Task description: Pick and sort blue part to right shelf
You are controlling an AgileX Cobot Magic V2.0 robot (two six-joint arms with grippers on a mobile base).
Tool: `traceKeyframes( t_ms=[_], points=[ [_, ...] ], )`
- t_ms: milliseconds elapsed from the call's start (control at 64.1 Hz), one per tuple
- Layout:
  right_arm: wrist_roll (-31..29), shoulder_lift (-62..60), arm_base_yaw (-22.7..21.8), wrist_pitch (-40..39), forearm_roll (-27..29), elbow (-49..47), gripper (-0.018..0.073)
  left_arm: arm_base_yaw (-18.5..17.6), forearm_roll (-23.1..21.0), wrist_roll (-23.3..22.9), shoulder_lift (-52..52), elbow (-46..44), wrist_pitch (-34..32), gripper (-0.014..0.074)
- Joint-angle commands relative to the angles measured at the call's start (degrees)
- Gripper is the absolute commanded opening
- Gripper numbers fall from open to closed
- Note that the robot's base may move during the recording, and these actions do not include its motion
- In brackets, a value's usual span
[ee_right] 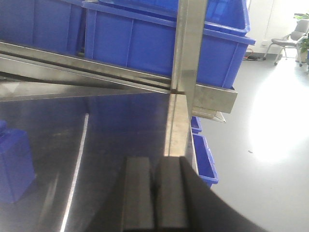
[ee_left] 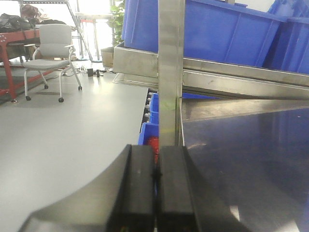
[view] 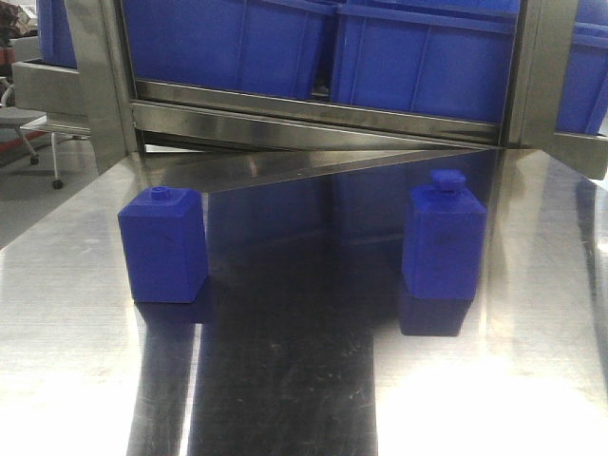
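Blue part (view: 444, 242), the taller block with sloped shoulders and a wide flat cap, stands upright on the right half of the steel table (view: 76, 285). It is well apart from the squatter knobbed block (view: 163, 245) on the left half. Only the front view shows both blocks whole, each mirrored in the polished top. Neither arm appears in that view.

Behind the table the right shelf (view: 313, 119) runs across the frame. Its flat front bar sits just past the table's far edge, and large blue bins (view: 427, 57) sit above it.

The left wrist view shows the left gripper (ee_left: 155, 188) clenched, its black fingers (ee_left: 137, 188) pressed together on nothing. It hangs at the table's left edge near an upright steel post (ee_left: 170, 72). This view takes in the grey floor, an office chair (ee_left: 53, 48) and small blue bins (ee_left: 149, 130) below table level.

The right wrist view shows the right gripper (ee_right: 155, 193) equally clamped and empty, at the table's right edge. A blue block (ee_right: 14, 164) sits cropped at the left border of that view. I cannot tell which of the two it is.
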Motion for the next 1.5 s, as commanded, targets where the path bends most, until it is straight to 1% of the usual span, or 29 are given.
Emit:
traceKeyframes(
  t_ms=[0, 998, 1107, 1170, 1310, 1482],
  points=[
    [-0.3, -1.3, -0.3, -5.5, -0.4, -1.3, 0.0074, -0.1, -0.1, -0.3, -1.3, 1.4, -5.3, 0.0136],
    [-0.3, -1.3, -0.3, -5.8, -0.4, -1.3, 0.0074, -0.1, -0.1, -0.3, -1.3, 1.4, -5.3, 0.0136],
    [-0.3, -1.3, -0.3, -7.3, -0.4, -1.3, 0.0074, -0.1, -0.1, -0.3, -1.3, 1.4, -5.3, 0.0136],
    [-0.3, -1.2, -0.2, -8.5, 0.6, -2.1, 0.0074, -0.1, -0.1, -0.3, -1.3, 1.4, -5.3, 0.0136],
    [-0.3, 0.3, -0.1, -4.3, 0.6, -6.0, 0.0074, -0.1, -0.1, -0.3, -1.3, 1.4, -5.3, 0.0136],
    [-0.2, 6.8, 0.0, 0.4, 0.7, -11.9, 0.0074, -0.1, -0.1, -0.3, -1.3, 1.4, -5.3, 0.0136]
  ],
)
